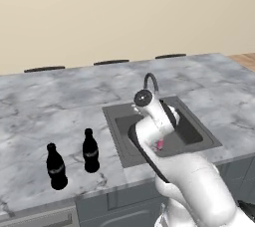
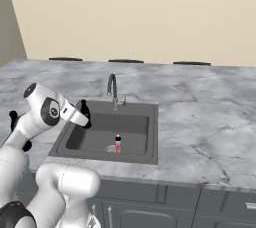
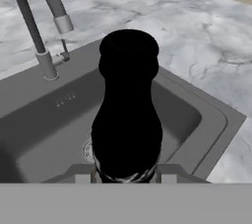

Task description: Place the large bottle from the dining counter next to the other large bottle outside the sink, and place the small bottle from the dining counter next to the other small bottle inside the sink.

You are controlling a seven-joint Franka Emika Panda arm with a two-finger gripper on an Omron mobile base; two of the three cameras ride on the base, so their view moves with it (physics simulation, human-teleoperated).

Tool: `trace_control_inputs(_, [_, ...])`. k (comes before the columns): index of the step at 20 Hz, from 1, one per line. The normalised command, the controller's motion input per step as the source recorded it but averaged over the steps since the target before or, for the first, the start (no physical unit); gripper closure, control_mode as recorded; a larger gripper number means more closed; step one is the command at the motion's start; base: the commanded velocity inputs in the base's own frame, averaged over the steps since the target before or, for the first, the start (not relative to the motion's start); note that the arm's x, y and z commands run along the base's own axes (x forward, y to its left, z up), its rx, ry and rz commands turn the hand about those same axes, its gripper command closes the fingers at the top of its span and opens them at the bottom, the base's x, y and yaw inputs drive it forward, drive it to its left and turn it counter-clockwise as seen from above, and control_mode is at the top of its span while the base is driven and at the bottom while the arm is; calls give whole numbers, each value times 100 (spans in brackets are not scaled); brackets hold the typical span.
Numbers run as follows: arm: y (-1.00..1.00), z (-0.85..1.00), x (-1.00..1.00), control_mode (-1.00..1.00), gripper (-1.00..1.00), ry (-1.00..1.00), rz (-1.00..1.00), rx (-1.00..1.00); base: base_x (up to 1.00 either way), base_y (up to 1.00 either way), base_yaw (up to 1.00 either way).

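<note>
Above the sink (image 3: 206,115), the end effector (image 3: 126,171) grips a black bottle (image 3: 127,115); right base view reveals a small red bottle (image 2: 118,144) inside.

No readable text, brand, number or sign anywhere. Two black bottles (image 1: 90,150) (image 1: 56,167) at lower left of the left base view carry pale label bands, too blurred to read. Small bottle (image 2: 118,144) in the sink (image 2: 145,106), red label: lettering cannot be made out.
</note>
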Motion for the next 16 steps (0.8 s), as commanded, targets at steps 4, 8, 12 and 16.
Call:
trace_control_inputs(4, [1,-36,49,-100,100,0,-13,0,0,0,0])
trace_control_inputs(8, [10,-25,46,-100,100,0,-10,0,0,0,0])
trace_control_inputs(12, [6,-15,30,-100,100,0,-3,0,0,0,0])
trace_control_inputs(16, [-4,-2,0,-100,100,0,0,1,0,0,0])
